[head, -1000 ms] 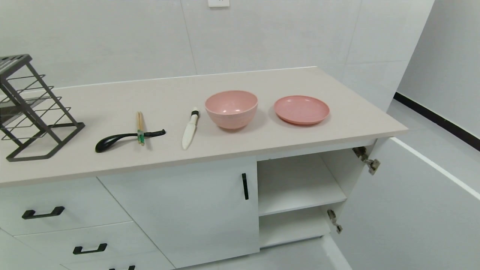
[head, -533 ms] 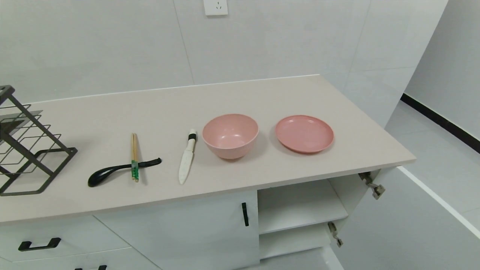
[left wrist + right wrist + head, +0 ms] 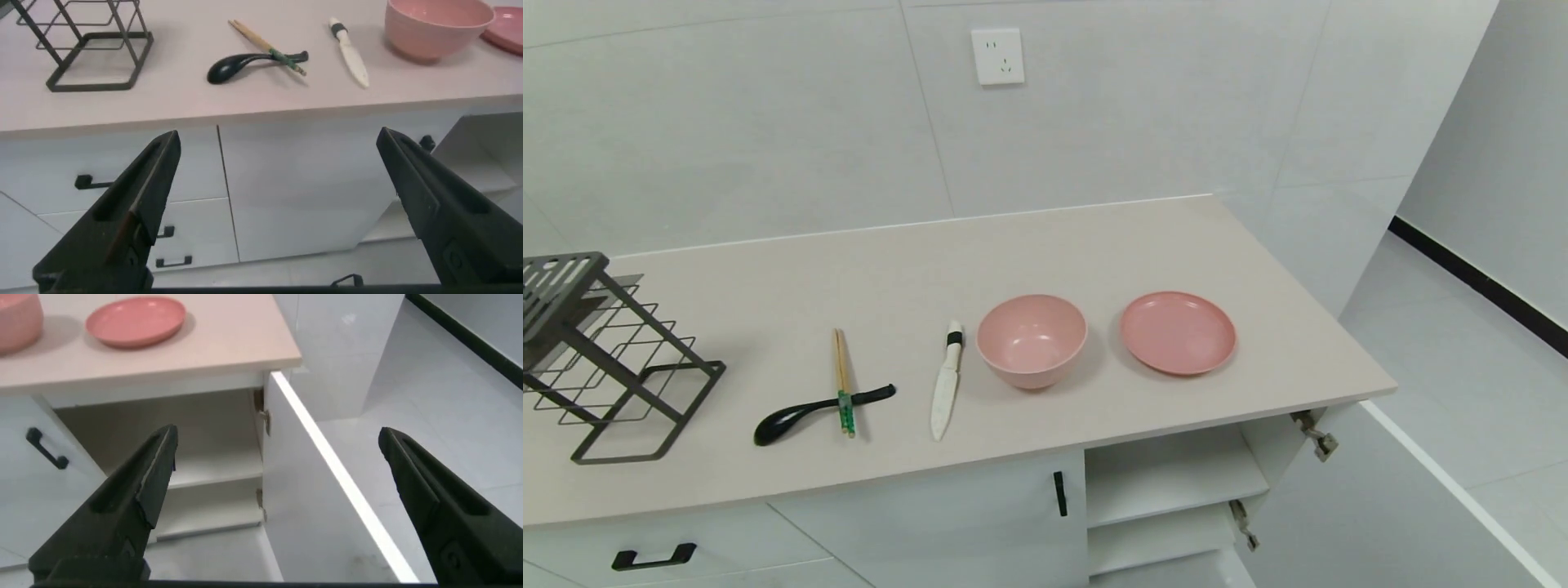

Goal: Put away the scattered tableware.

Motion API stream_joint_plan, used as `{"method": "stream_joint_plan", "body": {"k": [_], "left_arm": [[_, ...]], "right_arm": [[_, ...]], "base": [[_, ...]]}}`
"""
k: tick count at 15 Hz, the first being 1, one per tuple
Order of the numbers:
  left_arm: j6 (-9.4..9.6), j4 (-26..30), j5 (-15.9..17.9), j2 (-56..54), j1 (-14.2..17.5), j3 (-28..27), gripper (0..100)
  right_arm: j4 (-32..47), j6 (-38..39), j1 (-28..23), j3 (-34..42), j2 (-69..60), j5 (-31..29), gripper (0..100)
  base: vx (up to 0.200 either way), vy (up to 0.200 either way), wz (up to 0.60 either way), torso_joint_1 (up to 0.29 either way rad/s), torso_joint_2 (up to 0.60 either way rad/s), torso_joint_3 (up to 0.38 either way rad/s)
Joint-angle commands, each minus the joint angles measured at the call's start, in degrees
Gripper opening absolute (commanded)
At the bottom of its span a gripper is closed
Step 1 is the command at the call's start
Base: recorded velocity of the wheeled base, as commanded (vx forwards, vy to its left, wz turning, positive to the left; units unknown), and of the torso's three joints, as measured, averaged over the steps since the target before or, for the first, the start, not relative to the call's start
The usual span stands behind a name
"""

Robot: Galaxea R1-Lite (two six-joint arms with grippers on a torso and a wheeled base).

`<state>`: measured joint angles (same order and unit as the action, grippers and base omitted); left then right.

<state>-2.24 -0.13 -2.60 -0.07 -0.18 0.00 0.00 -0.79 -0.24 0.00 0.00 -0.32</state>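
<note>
The head camera is looking down from high up at the long beige countertop point(image 3: 1094, 245). The left wrist camera is sitting lower, out before the white cabinet front point(image 3: 302, 188), facing it. The right wrist camera is facing the open white cabinet compartment point(image 3: 204, 449) from close by. All three are catching the round pink bowl point(image 3: 1032, 339).

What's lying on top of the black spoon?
A pair of chopsticks lies across the handle of the black spoon. The bit of handle right under them is covered.
</note>
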Motion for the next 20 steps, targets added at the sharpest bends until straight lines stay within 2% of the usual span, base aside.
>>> {"method": "stream_joint_plan", "body": {"k": [1,5,9,14,20], "left_arm": [[-0.13,-0.04,-0.04,0.07,0.01,0.00,100],[-0.04,-0.04,-0.04,0.07,0.01,0.00,100],[0.13,-0.04,-0.04,0.07,0.01,0.00,100],[0.22,-0.13,-0.04,0.07,0.01,0.00,100],[-0.13,-0.04,-0.04,0.07,0.01,0.00,100]], "right_arm": [[0.00,0.00,-0.02,0.00,0.00,-0.03,100],[0.00,0.00,0.07,0.00,0.00,0.05,100],[0.00,-0.09,0.07,0.00,0.00,0.05,100],[0.00,-0.26,-0.02,0.00,0.00,0.23,100],[0.00,-0.44,-0.02,0.00,0.00,0.23,100]], "base": [[0.000,0.000,0.00,0.305,-0.59,-0.286],[0.000,0.000,0.00,0.213,-0.40,-0.193],[0.000,0.000,0.00,0.000,0.00,0.000],[0.200,0.000,0.00,0.000,0.00,0.000],[0.000,0.000,0.00,0.000,0.00,0.000]]}}
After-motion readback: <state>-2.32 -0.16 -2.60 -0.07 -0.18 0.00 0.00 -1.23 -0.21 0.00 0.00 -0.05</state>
